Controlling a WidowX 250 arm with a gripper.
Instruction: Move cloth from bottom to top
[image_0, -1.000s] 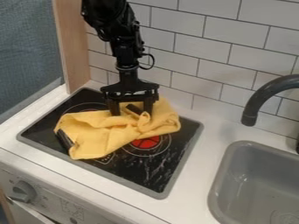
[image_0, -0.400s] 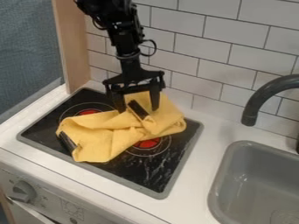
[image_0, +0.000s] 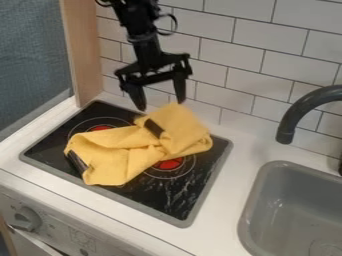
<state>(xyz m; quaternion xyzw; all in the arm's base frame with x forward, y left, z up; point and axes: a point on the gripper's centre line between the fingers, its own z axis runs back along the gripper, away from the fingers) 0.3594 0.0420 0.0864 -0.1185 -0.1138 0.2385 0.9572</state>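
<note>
Camera view, gripper: black gripper (image_0: 160, 104), hanging from the top edge over the upper part of the stove; its two fingers stand wide apart, nothing held between them.
Camera view, cloth: yellow cloth (image_0: 123, 157), lying bunched and folded across the stove top, from its near left edge to its upper right part, below the fingertips (contact at the right fingertip cannot be judged from this angle).
Camera view, dark patches: one on the cloth's upper fold, one at its left end.
Camera view, stove top: black stove top (image_0: 177, 200) with a grey border; one red burner mark (image_0: 170, 164) partly covered by the cloth, another just beyond its upper left edge.
Camera view, knob: grey knob (image_0: 27, 219) on the stove's front panel, lower left.
Camera view, right side: grey sink (image_0: 257, 200) set in the white counter (image_0: 230, 180); dark faucet (image_0: 300, 107) curving above it.
Camera view, rear: white tiled wall (image_0: 247, 65).
</note>
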